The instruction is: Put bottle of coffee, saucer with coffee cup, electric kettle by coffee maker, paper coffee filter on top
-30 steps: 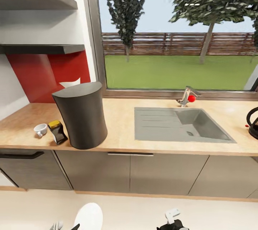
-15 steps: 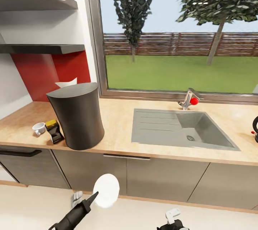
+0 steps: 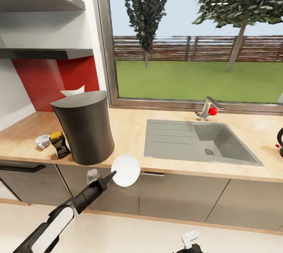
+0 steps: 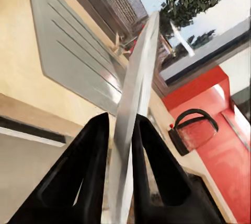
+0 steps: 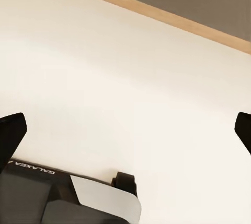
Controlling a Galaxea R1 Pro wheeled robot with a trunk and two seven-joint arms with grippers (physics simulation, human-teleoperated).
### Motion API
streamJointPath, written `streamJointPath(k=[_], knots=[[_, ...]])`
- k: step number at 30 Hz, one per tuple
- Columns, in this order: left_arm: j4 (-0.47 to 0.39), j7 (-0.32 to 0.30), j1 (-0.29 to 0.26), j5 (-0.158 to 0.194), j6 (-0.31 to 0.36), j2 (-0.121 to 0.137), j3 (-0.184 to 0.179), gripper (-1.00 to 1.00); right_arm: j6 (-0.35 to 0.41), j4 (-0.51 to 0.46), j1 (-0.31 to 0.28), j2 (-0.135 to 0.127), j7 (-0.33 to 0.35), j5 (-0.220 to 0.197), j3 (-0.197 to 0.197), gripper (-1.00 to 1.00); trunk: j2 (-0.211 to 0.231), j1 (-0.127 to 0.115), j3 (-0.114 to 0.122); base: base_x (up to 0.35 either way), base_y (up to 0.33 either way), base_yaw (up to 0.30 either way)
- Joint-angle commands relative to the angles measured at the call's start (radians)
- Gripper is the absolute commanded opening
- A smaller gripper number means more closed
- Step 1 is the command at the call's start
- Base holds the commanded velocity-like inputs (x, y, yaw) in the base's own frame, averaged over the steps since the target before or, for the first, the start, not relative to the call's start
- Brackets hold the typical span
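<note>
The left gripper pinches the saucer just before the countertop. Next, lay it beside the coffee maker. The right gripper's jaws seem wide apart.

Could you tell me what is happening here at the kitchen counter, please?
The left gripper holds the white saucer by its edge, jaws shut on it, raised in front of the countertop edge, beside the coffee maker. The coffee cup and the bottle of coffee already stand on the counter at the maker's other side. The right gripper hangs low over the floor, jaws open.
</note>
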Motion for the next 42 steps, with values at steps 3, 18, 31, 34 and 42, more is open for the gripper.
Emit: streamJointPath(k=[3,18,31,34,42], knots=[[-0.009,0.005,-0.023,0.003,0.109,-0.007,0.123,-1.00,-0.005,0.002,-0.001,0.000,0.003,-0.011,0.007,1.00,-0.002,0.001,-0.002,0.000,0.000,0.000],[0.001,0.329,-0.062,0.005,0.071,-0.226,0.240,-1.00,-0.005,0.002,-0.001,0.001,0.006,-0.012,0.007,1.00,-0.002,0.001,-0.002,0.000,0.000,0.000],[0.004,0.500,-0.062,0.218,-0.166,-0.267,0.231,-1.00,-0.005,0.002,-0.001,0.001,0.006,-0.012,0.007,1.00,-0.002,0.001,-0.002,0.000,0.000,0.000],[0.007,0.501,-0.062,0.220,-0.163,-0.291,0.231,-1.00,-0.005,0.001,-0.001,0.001,0.005,-0.012,0.007,1.00,-0.002,0.001,-0.002,0.040,-0.022,0.000],[0.008,0.500,-0.061,0.268,-0.157,-0.301,0.229,-1.00,-0.005,0.001,-0.001,0.001,0.003,-0.012,0.007,1.00,-0.002,0.001,-0.002,0.150,-0.175,0.000]])
